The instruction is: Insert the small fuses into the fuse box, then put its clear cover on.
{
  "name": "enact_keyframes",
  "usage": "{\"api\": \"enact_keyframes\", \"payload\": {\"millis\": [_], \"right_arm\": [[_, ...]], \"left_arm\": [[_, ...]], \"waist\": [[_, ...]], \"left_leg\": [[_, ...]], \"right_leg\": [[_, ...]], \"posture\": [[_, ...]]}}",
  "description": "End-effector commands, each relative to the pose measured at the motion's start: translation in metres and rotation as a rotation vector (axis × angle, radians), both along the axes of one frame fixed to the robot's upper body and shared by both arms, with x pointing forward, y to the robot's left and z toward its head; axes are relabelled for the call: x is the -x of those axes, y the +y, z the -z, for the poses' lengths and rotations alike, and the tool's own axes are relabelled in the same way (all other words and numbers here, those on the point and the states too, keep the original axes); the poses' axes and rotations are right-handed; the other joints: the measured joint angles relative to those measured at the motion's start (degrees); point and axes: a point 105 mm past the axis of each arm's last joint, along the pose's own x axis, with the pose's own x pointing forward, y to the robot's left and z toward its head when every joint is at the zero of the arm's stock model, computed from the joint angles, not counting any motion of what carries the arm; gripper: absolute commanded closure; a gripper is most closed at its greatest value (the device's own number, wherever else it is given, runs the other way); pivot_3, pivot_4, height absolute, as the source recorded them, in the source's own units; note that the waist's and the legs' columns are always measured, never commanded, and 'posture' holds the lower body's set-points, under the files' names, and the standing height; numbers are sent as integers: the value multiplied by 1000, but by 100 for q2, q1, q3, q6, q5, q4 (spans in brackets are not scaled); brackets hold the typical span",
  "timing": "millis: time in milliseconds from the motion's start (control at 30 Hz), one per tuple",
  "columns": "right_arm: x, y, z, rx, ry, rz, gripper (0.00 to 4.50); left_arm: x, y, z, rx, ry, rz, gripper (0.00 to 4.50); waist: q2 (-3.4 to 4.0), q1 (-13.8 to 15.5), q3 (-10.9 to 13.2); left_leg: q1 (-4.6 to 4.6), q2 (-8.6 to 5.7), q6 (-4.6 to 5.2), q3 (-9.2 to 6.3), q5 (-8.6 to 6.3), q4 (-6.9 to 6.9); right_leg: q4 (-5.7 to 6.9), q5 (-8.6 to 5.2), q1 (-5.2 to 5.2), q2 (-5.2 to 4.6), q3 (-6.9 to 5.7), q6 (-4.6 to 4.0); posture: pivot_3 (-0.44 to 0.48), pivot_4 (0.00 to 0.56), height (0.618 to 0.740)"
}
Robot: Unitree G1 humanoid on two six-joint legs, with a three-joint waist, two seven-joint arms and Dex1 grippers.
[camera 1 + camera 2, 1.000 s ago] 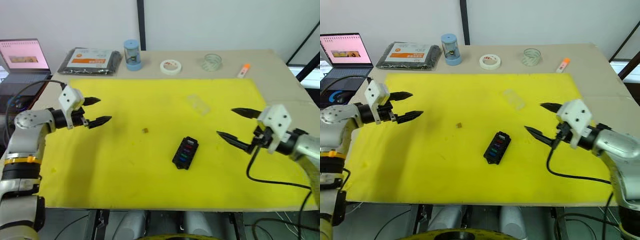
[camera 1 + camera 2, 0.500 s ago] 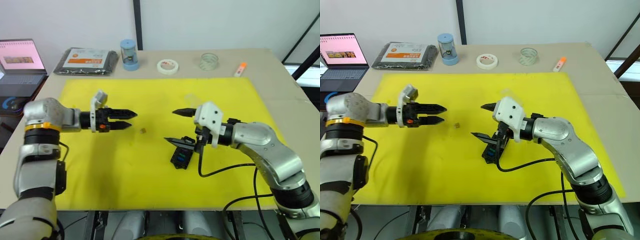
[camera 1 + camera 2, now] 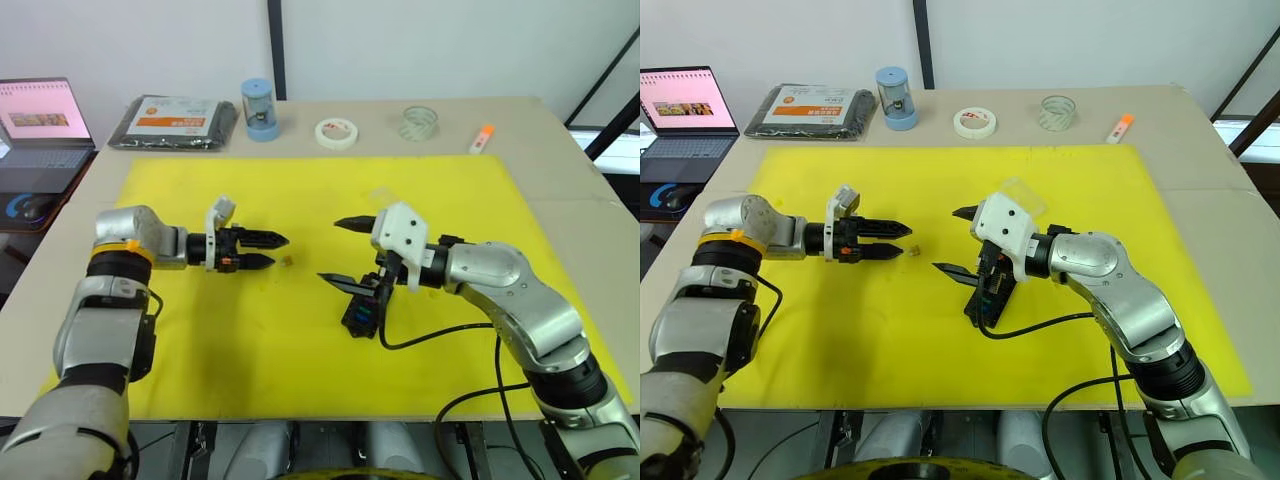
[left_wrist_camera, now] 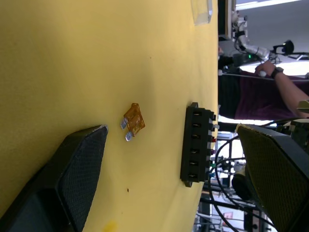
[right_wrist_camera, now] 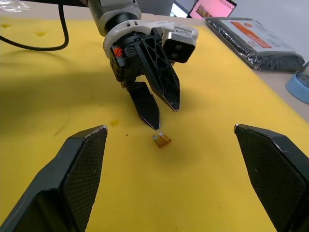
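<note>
One brown fuse (image 4: 133, 121) lay loose just ahead of the spread left hand (image 3: 268, 252); the fuse box (image 3: 362, 312) probably held the rest, clear cover (image 3: 1018, 192) unfitted.

One yellow mat (image 3: 250, 330) covers most of one table (image 3: 540, 130). On the mat lie one black fuse box (image 3: 362, 310), one loose brown fuse (image 3: 287, 262) and one clear cover (image 3: 1018, 192). Two claws work over it: the left claw (image 3: 272, 250) and the right claw (image 3: 338, 252). Along the table's far edge stand one black packet with an orange label (image 3: 175, 122), one blue cylinder (image 3: 259, 109), one white tape roll (image 3: 336, 132), one clear tape roll (image 3: 420, 123) and one orange marker (image 3: 482, 139). One laptop (image 3: 38, 118) sits beside the table.
</note>
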Motion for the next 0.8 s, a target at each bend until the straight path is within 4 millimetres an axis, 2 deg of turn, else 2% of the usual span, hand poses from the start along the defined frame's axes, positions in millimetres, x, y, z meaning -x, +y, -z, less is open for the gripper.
{"api": "enact_keyframes", "payload": {"millis": [33,267,800], "right_arm": [[1,-2,-10,-26,-33,10,53],[3,-2,-9,-34,-17,16,53],[2,-13,-3,-3,0,55,53]], "left_arm": [[1,-10,2,-3,10,41,0],[1,-24,7,1,13,83,0],[1,-37,17,21,-2,111,0]], "waist": [[0,7,0],[-1,77,-2],[-3,133,-6]], "left_leg": [[0,-1,0,0,0,0],[-1,-4,0,-1,0,2],[0,-10,1,-2,-1,5]], "right_leg": [[0,0,1,0,0,0],[-1,0,3,-3,0,0],[-2,0,9,-6,-1,1]], "posture": [[0,150,740],[0,150,740],[0,150,740]]}}
